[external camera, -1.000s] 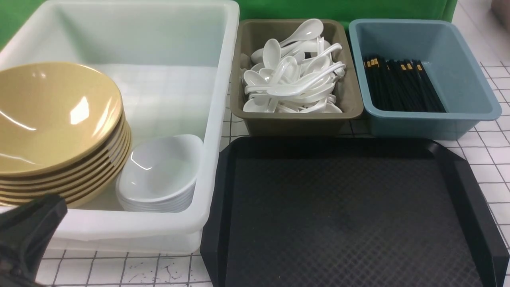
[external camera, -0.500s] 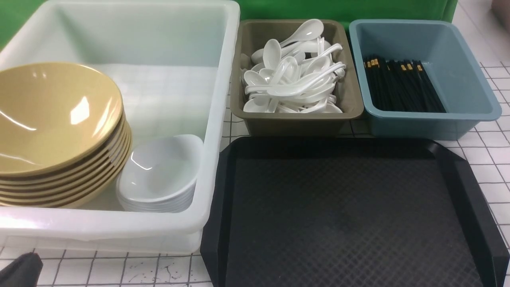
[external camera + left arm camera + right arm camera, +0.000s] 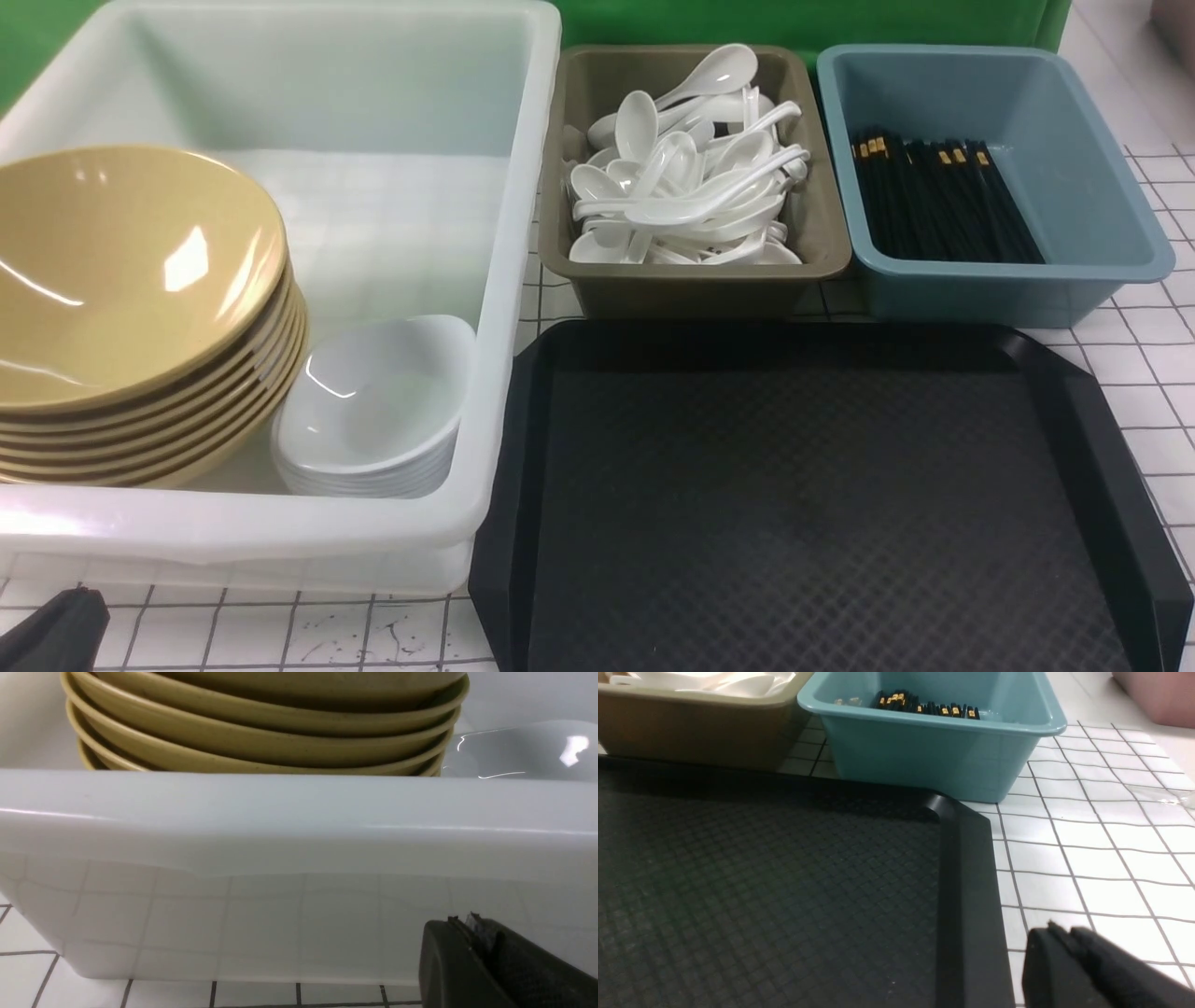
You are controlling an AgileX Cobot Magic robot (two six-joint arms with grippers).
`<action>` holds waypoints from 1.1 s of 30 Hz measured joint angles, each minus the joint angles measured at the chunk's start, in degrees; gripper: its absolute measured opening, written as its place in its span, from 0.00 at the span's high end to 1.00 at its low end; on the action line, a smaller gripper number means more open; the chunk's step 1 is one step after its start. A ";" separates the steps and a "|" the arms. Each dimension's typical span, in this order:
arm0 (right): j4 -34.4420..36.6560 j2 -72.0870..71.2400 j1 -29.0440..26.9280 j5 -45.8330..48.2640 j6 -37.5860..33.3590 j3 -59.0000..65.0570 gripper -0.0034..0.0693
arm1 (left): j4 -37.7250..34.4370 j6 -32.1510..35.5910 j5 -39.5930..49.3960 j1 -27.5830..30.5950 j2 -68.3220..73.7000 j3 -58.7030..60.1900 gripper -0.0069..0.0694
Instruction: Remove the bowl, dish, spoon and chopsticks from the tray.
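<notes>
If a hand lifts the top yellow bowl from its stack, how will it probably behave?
The top yellow bowl looks glossy, with bright reflections, so it may slip. It seems rigid, and its wide shallow shape may tilt if gripped at one rim. It sits nested and leaning in the stack, inside the white bin, so it may drag its neighbour.

Front camera looks forward and down over the tray toward two bins behind it. Left wrist camera sits low, close against the white bin. Right wrist camera views the tray's far right corner; it and the front camera share the blue bin.
</notes>
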 joint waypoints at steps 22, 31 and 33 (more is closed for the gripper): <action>0.00 0.00 0.00 0.00 0.00 0.00 0.81 | -0.41 0.02 -0.07 0.00 0.00 0.00 0.92; 0.00 0.00 0.00 0.00 0.00 0.00 0.81 | -0.41 0.02 -0.07 0.00 0.00 0.00 0.92; 0.00 0.00 0.00 0.00 0.00 0.00 0.80 | -0.41 0.02 -0.07 0.00 0.00 0.00 0.92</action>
